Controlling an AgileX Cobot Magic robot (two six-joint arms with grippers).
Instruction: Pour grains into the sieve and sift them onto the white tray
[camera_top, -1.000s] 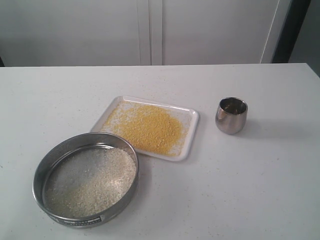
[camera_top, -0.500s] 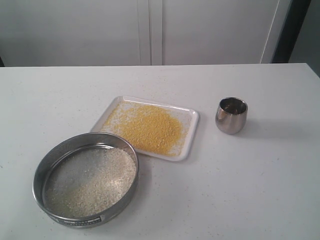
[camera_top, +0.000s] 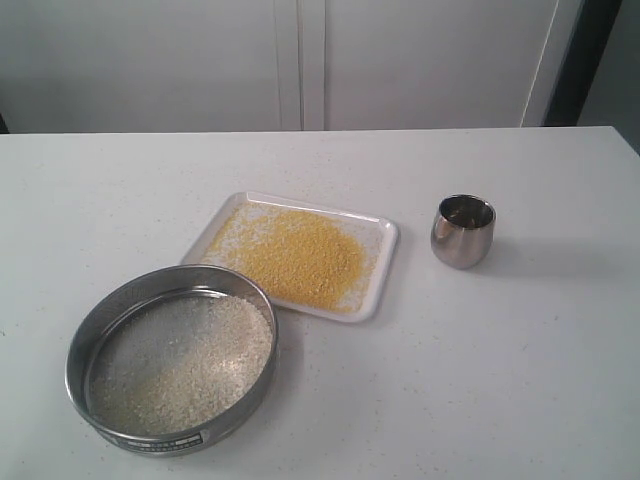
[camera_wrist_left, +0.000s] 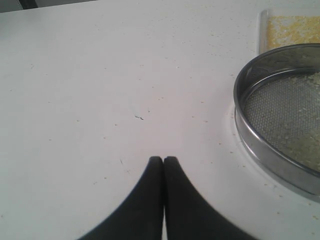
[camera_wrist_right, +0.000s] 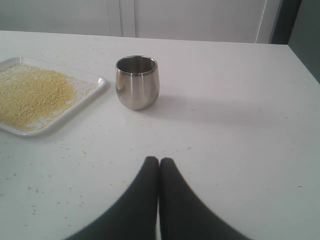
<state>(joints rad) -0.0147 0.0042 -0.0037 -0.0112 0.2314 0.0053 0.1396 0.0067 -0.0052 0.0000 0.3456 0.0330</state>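
Note:
The sieve (camera_top: 70, 362), a wide shallow steel ring, stands on the table at the front left and holds pale whitish grains (camera_top: 185, 360) on its mesh. Behind and to its right lies the white tray (camera_top: 386, 236) with a heap of golden-yellow grains (camera_top: 298, 256). In the left wrist view the sieve (camera_wrist_left: 250, 140) is beside my left gripper (camera_wrist_left: 163, 159), which is shut and empty above bare table. The right wrist view shows my right gripper (camera_wrist_right: 159, 160) shut and empty, apart from the tray (camera_wrist_right: 95, 89). Neither gripper appears in the exterior view.
A small rounded steel cup (camera_top: 463, 231) stands upright to the right of the tray, and it is also in the right wrist view as the cup (camera_wrist_right: 137, 82). Scattered grains speckle the white table (camera_top: 480, 380). White cabinet doors (camera_top: 300, 60) rise behind the table.

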